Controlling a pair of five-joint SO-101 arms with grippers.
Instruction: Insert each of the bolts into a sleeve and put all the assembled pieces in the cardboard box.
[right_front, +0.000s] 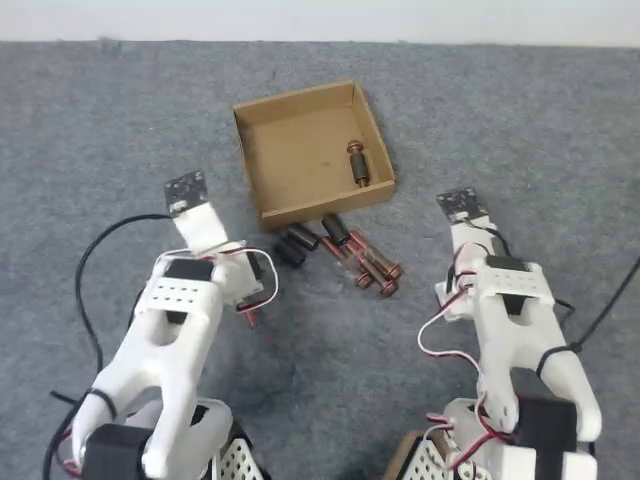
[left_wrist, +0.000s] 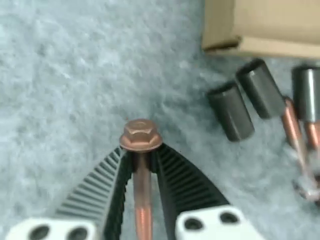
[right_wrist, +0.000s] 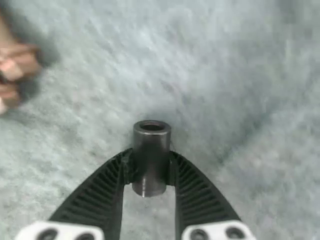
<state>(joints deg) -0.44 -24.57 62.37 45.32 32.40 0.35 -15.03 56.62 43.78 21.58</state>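
Clenched on a copper-coloured hex-head bolt (left_wrist: 142, 180), the left pincer (left_wrist: 141, 156) grips the shank just under the head. The head juts past the tips and the rest of the shank runs back between the ribbed fingers (left_wrist: 175, 172). It hangs over the grey carpeted table (right_front: 110, 120) toward the near left corner, apart from the loose parts.

The right pincer (right_wrist: 149, 159) is likewise closed, around a short dark metal sleeve (right_wrist: 151, 150). It pinches the sleeve's wall, and the open bore stands clear beyond the fingertips. That arm sits toward the near right corner. Gripping the wall leaves the hole free, which I judge is meant to give the bolt an unobstructed way in. Each arm carries one half of a pair, but the two parts are well apart and not yet lined up.

Mid-table toward the far edge lies a shallow brown cardboard box (right_front: 318, 208), with one assembled bolt-and-sleeve piece (right_front: 357, 163) lying by its right wall. Just outside its near wall lie loose dark sleeves (right_front: 297, 245). Beside them to the right lie several more copper bolts (right_front: 372, 268), within reach of either arm. Most of the task looks undone.
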